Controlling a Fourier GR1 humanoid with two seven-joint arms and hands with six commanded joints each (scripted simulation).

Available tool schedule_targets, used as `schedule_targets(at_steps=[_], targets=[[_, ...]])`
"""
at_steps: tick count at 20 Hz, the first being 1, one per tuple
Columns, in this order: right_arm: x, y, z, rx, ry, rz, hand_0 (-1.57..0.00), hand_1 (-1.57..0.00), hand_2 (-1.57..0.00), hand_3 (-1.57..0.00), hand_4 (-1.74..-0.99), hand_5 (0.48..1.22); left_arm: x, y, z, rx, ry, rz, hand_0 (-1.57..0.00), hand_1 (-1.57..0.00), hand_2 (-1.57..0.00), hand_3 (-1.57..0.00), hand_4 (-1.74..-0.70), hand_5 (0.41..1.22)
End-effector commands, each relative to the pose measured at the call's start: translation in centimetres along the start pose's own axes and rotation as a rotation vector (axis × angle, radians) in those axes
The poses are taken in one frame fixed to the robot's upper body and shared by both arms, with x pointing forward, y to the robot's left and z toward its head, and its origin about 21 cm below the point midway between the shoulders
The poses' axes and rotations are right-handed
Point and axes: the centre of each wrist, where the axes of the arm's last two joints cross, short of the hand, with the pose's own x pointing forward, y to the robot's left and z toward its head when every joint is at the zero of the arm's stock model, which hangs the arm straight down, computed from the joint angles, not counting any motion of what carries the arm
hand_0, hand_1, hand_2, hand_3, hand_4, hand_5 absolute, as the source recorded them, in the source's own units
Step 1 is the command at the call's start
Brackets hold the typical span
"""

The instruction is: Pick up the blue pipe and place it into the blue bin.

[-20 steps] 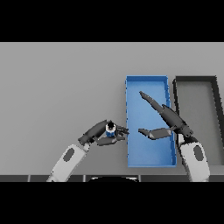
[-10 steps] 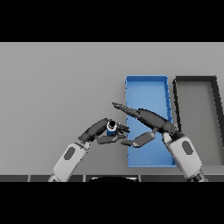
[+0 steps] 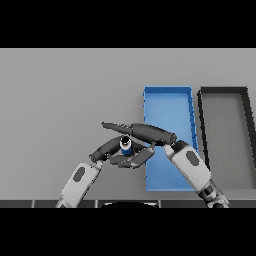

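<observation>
The blue pipe point(image 3: 126, 146), short with a pale end, is just left of the blue bin point(image 3: 167, 110), near the table's front. My left hand point(image 3: 106, 148) comes in from the lower left and is curled round the pipe. My right hand point(image 3: 150, 134) reaches leftward across the bin's near left part. Its straight fingers reach past the far side of the pipe, and its thumb spreads out below it. The right hand stays open, and I cannot tell whether it touches the pipe. Part of the pipe is hidden between the two hands.
A dark grey bin point(image 3: 225, 130) stands right beside the blue bin on its right. The grey table point(image 3: 60, 100) stretches away to the left and behind.
My right hand has swung left from above the blue bin until it brackets the pipe. The left hand and the pipe have hardly moved.
</observation>
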Motion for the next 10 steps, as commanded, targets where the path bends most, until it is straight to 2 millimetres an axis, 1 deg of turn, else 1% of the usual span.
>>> schedule_targets(at_steps=[1, 2, 3, 4, 5, 6, 7, 8, 9, 10], targets=[[0.1, -0.2, -0.4, 0.018, 0.001, 0.004, 0.00, -0.03, -0.05, -0.01, -1.215, 0.513, 0.0, 0.0, 0.0, 0.007, 0.000, -0.006, -1.57, -1.57, -1.57, -1.57, -1.46, 1.221], [0.0, -0.3, -0.9, 0.029, 0.006, 0.001, -0.02, -0.11, -0.13, -0.05, -1.222, 0.517, -0.4, -0.3, 0.3, 0.011, -0.001, 0.011, -1.57, -1.57, -1.57, -1.57, -1.46, 1.221], [0.0, -0.2, -0.9, 0.038, 0.001, -0.006, -0.17, -0.24, -0.25, -0.14, -1.255, 0.519, -0.3, -0.1, 0.2, 0.024, 0.027, 0.006, -1.57, -1.57, -1.57, -1.57, -1.51, 1.221], [0.0, -0.4, -1.3, 0.047, 0.001, 0.002, -0.40, -0.44, -0.43, -0.31, -1.303, 0.520, -0.1, 0.0, 0.0, 0.031, 0.049, 0.005, -1.57, -1.57, -1.54, -1.30, -1.56, 1.221], [0.1, -0.5, -1.5, 0.047, 0.001, 0.009, -0.63, -0.65, -0.66, -0.50, -1.383, 0.523, -0.1, -0.1, -0.2, 0.032, 0.061, 0.022, -1.57, -1.57, -1.53, -1.14, -1.60, 1.221], [0.0, -0.5, -1.7, 0.052, 0.000, 0.013, -0.82, -0.84, -0.84, -0.66, -1.446, 0.527, -0.3, -0.3, 0.1, 0.029, 0.079, 0.015, -1.57, -1.57, -1.54, -1.16, -1.63, 1.221], [-0.1, -0.2, -1.9, 0.061, -0.011, 0.007, -0.97, -0.98, -0.99, -0.79, -1.496, 0.555, -0.4, -0.1, 0.0, 0.036, 0.075, 0.012, -1.57, -1.57, -1.54, -1.21, -1.65, 1.221], [-0.2, 0.0, -2.0, 0.063, -0.040, -0.016, -1.09, -1.10, -1.10, -0.90, -1.537, 0.600, -0.2, -0.3, 0.0, 0.032, 0.060, 0.012, -1.57, -1.57, -1.55, -1.23, -1.67, 1.221], [-0.2, 0.0, -2.2, 0.054, -0.053, -0.049, -1.19, -1.19, -1.20, -1.03, -1.513, 0.671, -0.2, -0.2, -0.2, 0.033, 0.048, 0.017, -1.57, -1.57, -1.55, -1.27, -1.68, 1.221], [-0.5, 0.1, -2.2, 0.053, -0.071, -0.065, -1.26, -1.27, -1.27, -1.14, -1.495, 0.781, 0.0, 0.0, -0.2, 0.037, 0.048, 0.010, -1.57, -1.57, -1.56, -1.31, -1.69, 1.221]])
